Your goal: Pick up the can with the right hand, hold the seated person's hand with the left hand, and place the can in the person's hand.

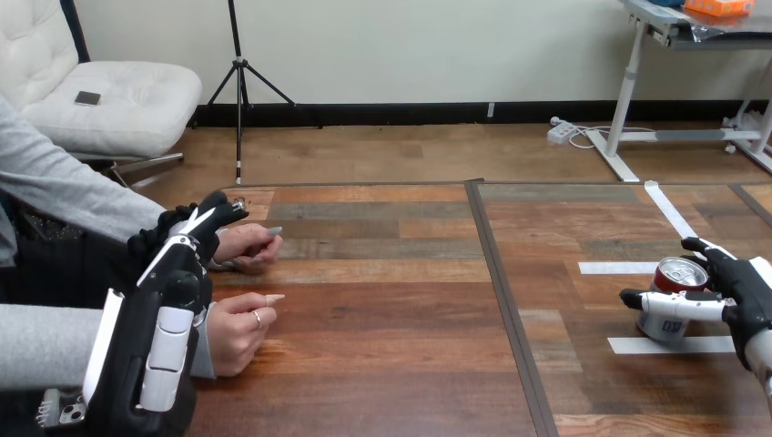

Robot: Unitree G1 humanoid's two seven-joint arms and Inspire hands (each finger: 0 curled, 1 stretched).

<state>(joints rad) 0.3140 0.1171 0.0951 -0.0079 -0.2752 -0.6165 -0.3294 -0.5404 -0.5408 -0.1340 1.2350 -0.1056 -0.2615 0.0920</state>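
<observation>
Lower right, your right hand (745,291) is open around the can (674,273), not yet lifted. Your left hand (182,264) is beside the person's upper hand (248,244); I cannot tell whether it grips.

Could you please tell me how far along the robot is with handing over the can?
Nothing is finished yet. In hand: the right hand has its fingers open around the red and silver metal can, which appears to stand on the wooden table. The left hand is beside the person's farther hand; a hold cannot be confirmed. Left: gripping and lifting the can, carrying it across and placing it in the person's hand.
</observation>
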